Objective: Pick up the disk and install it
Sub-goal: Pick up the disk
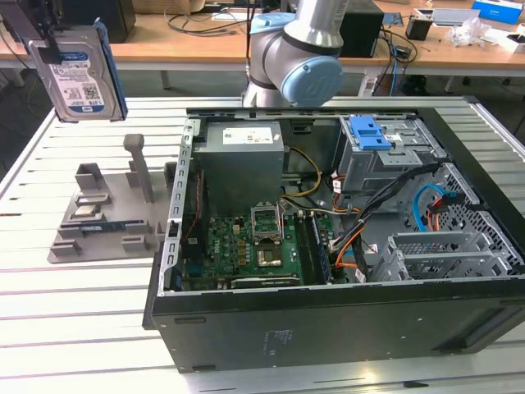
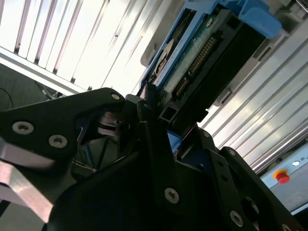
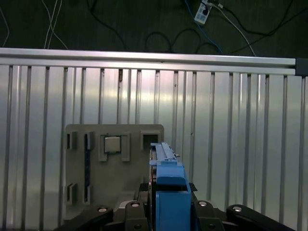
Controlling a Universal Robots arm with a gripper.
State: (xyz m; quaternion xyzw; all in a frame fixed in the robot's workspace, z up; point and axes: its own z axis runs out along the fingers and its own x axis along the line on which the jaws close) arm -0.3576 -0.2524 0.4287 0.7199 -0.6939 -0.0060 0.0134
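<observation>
Already clear of the holder block (image 1: 107,217): in the exterior view the disk (image 1: 82,78) hangs above it, well apart from the computer case (image 1: 328,324). Pickup looks done; installation remains. The gripper (image 1: 47,45) holds the disk's top. In the second wrist view the jaws are clamped on the disk, which sits between them. In the first wrist view the disk is edge-on, over the holder block's side.
</observation>
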